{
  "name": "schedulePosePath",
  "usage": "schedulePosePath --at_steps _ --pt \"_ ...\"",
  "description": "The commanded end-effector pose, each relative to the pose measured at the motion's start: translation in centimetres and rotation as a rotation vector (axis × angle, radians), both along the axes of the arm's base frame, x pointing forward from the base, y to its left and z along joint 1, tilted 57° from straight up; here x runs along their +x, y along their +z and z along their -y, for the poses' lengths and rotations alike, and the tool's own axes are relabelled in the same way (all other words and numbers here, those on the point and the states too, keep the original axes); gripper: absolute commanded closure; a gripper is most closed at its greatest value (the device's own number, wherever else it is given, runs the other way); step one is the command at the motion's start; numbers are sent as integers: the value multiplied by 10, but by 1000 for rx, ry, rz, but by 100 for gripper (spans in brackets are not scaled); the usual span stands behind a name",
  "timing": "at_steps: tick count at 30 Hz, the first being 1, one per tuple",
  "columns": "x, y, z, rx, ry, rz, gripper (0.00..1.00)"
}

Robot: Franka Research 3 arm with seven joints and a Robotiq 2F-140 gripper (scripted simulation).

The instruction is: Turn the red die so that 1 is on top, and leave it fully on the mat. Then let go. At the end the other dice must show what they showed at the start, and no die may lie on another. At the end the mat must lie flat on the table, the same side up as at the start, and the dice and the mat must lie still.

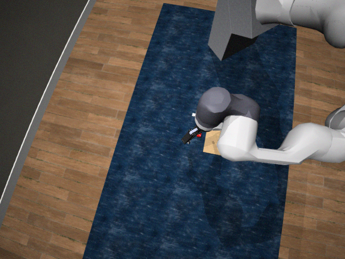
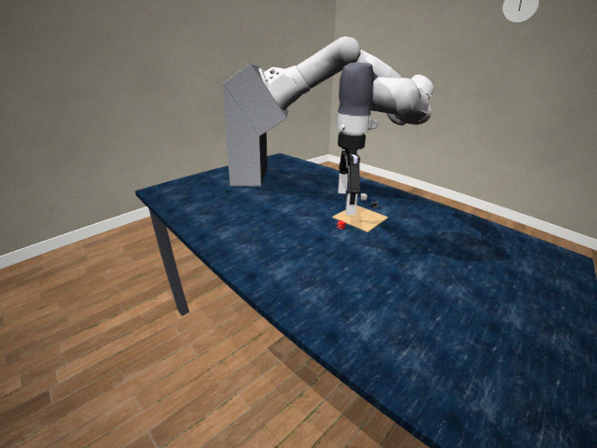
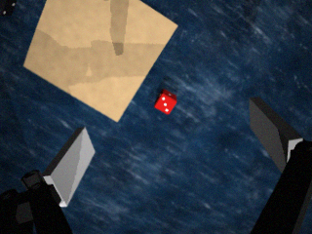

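Observation:
The red die (image 3: 166, 101) lies on the blue table cloth just off the tan mat (image 3: 99, 50), with three white pips on the face toward the wrist camera. It also shows in the top view (image 1: 199, 135) and in the exterior view (image 2: 340, 224), left of the mat (image 2: 360, 219). My gripper (image 3: 166, 127) is open and empty, and hangs above the die with the fingers wide apart. It shows in the exterior view (image 2: 351, 203) above the mat's far left edge. In the top view the arm hides most of the mat (image 1: 212, 142).
A white die (image 2: 364, 196) and a black die (image 2: 374, 204) lie on the cloth beyond the mat. The black die shows at the wrist view's top left corner (image 3: 6, 7). The grey robot base (image 2: 248, 130) stands at the table's far end.

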State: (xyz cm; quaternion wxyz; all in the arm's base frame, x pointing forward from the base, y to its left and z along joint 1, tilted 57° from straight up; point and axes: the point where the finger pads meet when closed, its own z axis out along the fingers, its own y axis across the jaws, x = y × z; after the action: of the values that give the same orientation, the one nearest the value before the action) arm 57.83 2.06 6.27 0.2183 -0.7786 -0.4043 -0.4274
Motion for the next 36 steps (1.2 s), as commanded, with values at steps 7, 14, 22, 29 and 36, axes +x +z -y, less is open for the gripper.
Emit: schedulePosePath --at_steps 7,14,22,29,36 --pt "23 -21 -18 -5 -28 -6 0" --pt "23 -21 -18 -5 -28 -6 0" --pt "23 -21 -18 -5 -28 -6 0" --pt "23 -21 -18 -5 -28 -6 0" --pt "23 -21 -18 -5 -28 -6 0"
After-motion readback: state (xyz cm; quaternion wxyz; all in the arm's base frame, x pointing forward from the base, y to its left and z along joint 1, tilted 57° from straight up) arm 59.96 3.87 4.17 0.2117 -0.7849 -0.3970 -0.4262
